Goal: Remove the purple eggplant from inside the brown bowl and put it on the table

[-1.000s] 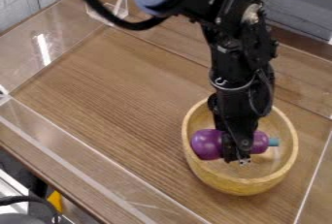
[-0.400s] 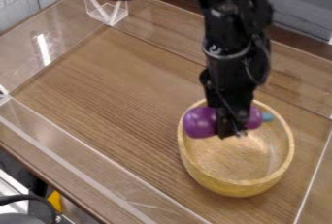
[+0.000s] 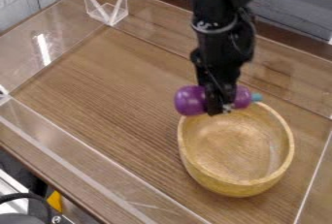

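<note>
Wood-grain table [image 3: 104,92] with clear acrylic walls is taking up most of the view. Toward its near right corner the bowl [image 3: 236,150] is sitting empty. Above the bowl's far rim the gripper [image 3: 215,106] is pointing straight down, its fingers clamped on the eggplant [image 3: 196,99], which is hanging clear of the bowl. By the look of it, the carry step is under way. Next, the arm needs to travel sideways over bare wood, lower, and let go.
</note>
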